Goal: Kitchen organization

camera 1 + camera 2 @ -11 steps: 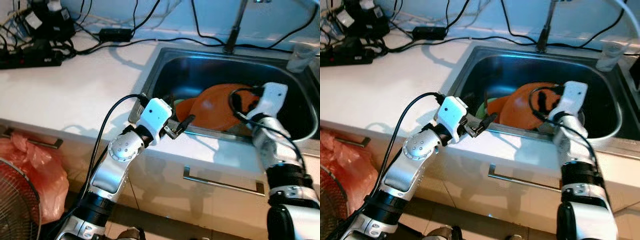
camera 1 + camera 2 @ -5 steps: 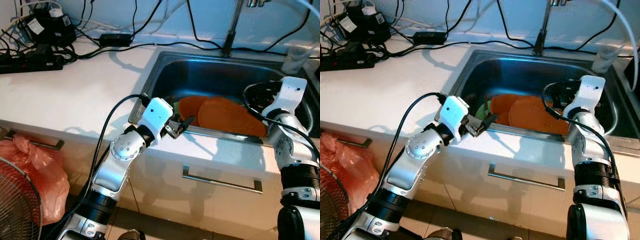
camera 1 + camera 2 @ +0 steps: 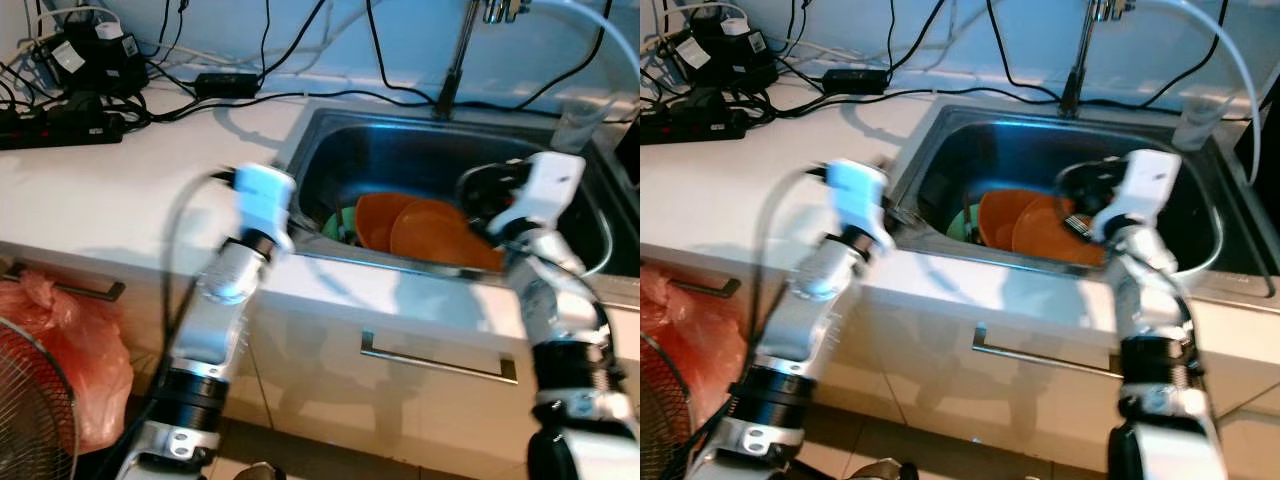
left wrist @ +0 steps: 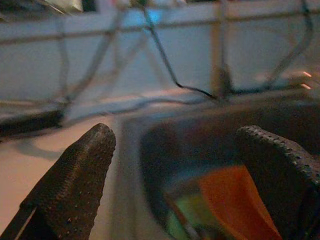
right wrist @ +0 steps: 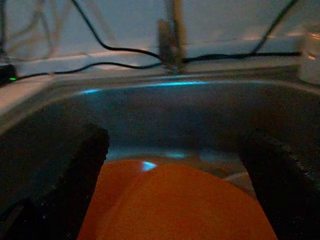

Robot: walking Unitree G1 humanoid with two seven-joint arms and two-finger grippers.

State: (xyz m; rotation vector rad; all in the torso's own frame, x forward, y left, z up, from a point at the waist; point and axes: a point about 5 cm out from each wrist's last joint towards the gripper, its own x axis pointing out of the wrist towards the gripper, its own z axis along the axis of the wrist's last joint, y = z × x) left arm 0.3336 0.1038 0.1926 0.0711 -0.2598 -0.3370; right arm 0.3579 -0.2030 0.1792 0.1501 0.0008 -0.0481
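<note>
**Orange plates lying in the sink, both arms reaching over the rim**

Two orange plates [image 3: 425, 230] are lying overlapped on the floor of the steel sink [image 3: 400, 150], toward its front wall, with something green [image 3: 958, 224] tucked against their left edge.

The right gripper [image 5: 175, 175] is held level over the basin, above the rim's height, its arm bending up from below the bench and its white wrist housing tilting forward over the front rim. Its jaws are standing spread wide, with the orange surface showing between them and nothing pinched.

The left gripper [image 4: 175, 170] is sitting at the sink's left front corner, the silver forearm rising nearly upright from below the bench edge; it is blurred in the head views. Its jaws are also spread apart and empty, looking across the rim toward the plates.

The white bench [image 3: 120, 190] is stretching away to the left, carrying a black power strip [image 3: 60, 125] and a tangle of black cables [image 3: 250, 90] along the back wall. The tap [image 3: 455, 60] is standing behind the basin, and a clear cup [image 3: 575, 120] is sitting at the far right corner. Below the bench, a red plastic bag [image 3: 70, 350] and a fan grille [image 3: 30, 410] are resting by the cabinet front.
</note>
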